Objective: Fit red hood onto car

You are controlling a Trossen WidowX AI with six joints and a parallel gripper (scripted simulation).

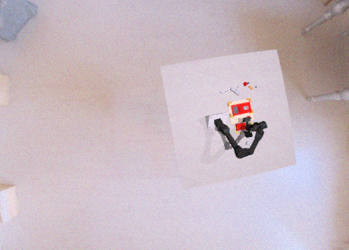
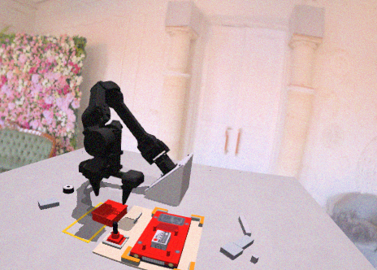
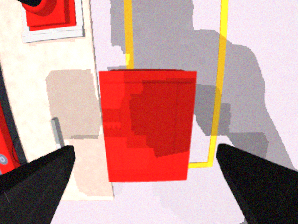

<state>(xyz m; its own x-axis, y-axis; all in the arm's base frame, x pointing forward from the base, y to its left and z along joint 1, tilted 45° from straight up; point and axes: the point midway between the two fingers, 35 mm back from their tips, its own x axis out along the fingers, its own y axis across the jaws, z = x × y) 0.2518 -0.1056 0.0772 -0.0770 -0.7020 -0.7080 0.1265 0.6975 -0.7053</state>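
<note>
The hood (image 1: pixel 241 126) (image 2: pixel 110 212) (image 3: pixel 150 125), a red shell with its flat roof up, lies beside the jig board (image 2: pixel 196 243) (image 3: pixel 30 65), partly over a yellow outline (image 2: pixel 77 237) (image 3: pixel 129 30). My gripper (image 2: pixel 110 198) (image 3: pixel 147 151) is open and empty above the hood. In the wrist view one fingertip is on each side of it, nearer its lower end. The red chassis (image 1: pixel 241 108) (image 2: pixel 177 247) sits in the jig with orange corners; its grey engine block (image 2: pixel 160 239) is in place among the short red pegs. The hood's corner holes are hidden.
A red base with a black upright knob (image 2: pixel 114 237) stands on the board between hood and chassis. A grey wedge (image 2: pixel 172 190) stands behind the board. A black ring (image 2: pixel 68 189) and grey block (image 2: pixel 48 204) lie at the left. Grey pieces (image 2: pixel 237 247) lie right of the jig.
</note>
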